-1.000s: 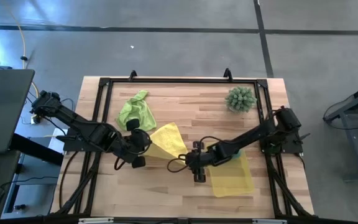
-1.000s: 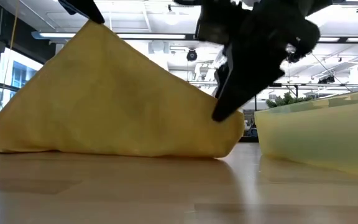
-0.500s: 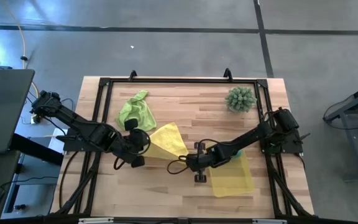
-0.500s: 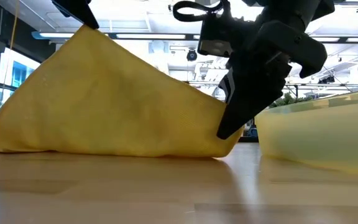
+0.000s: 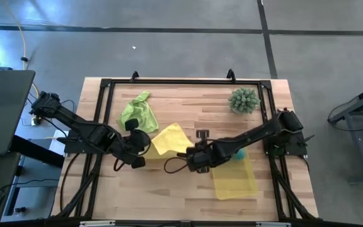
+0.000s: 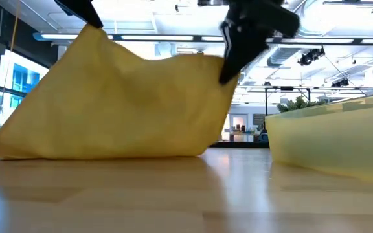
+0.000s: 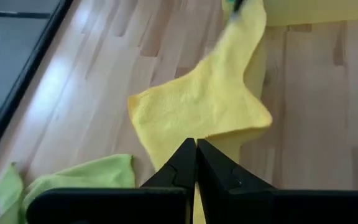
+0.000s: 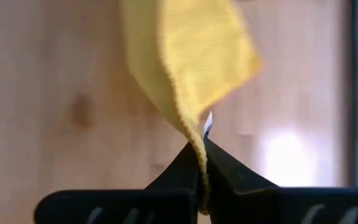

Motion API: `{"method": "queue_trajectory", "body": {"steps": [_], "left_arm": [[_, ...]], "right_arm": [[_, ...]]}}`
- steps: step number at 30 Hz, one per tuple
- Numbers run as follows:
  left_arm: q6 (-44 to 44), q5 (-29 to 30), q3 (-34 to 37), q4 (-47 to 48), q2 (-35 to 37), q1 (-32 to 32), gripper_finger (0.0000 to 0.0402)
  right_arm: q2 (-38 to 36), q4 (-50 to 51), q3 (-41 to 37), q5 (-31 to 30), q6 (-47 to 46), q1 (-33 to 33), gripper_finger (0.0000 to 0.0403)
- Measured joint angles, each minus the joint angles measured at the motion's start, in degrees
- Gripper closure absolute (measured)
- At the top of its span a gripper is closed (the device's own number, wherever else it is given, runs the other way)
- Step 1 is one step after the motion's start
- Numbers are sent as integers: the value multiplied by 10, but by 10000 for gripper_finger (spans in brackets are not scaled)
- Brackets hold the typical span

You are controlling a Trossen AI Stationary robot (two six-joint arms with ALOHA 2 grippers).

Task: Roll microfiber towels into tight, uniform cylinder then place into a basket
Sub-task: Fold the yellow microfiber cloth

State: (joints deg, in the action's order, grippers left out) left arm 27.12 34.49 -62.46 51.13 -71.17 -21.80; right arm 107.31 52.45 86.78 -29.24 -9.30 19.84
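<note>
Yellow towel [image 5: 169, 140] strung between both arms, lower edge still on the tabletop [image 5: 194, 104]. Left tool [image 7: 196, 163] clamped tight on one corner; right tool [image 8: 201, 165] pinched shut on the opposite edge, cloth hanging ahead of it. Likely stretching it flat for rolling. Basket [image 5: 237, 176] just beside right tool; lime towel [image 5: 136, 112] behind left tool.

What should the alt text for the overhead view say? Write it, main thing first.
Two dark robot arms hold a yellow towel between them at mid-table, the left tool shut on one corner and the right tool shut on another. A lime green towel lies crumpled behind it, a translucent yellow basket sits to the right, and a spiky green plant stands at the far right.
</note>
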Motion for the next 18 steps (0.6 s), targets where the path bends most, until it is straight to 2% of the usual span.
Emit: {"method": "queue_trajectory", "body": {"steps": [5,10,15,18], "left_arm": [[-26,44,0,8,36,0,401],[-38,113,0,22,92,0,401],[-58,171,0,27,139,1,401],[-102,245,0,23,151,12,401]], "right_arm": [[0,100,68,-82,8,-22,402],[-23,110,77,-94,52,-73,402],[-67,35,55,-22,128,-142,402],[-92,-60,42,34,202,-179,402]]}}
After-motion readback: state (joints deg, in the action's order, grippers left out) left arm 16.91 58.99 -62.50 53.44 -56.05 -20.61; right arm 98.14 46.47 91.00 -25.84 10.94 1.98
